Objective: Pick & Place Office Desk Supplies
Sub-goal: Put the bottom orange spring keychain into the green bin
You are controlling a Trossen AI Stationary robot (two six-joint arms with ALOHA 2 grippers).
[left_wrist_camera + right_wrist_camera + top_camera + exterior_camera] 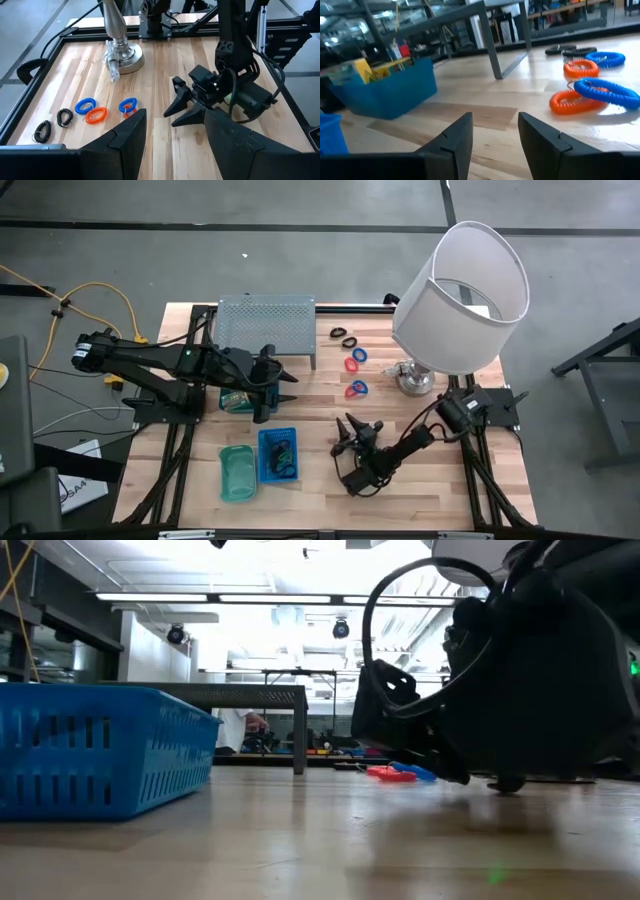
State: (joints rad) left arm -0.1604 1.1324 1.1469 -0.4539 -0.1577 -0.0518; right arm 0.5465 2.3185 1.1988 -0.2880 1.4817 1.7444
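high view: coiled plastic rings point(356, 375), slatted wood table point(420, 480).

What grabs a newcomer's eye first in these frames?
The big white-shaded lamp dominates the table's far right corner. Beside its base lie bright red and blue coil rings, near the grey perforated rack. Both dark arms sit over the wood with empty open grippers, left gripper above the trays, right gripper mid-table.
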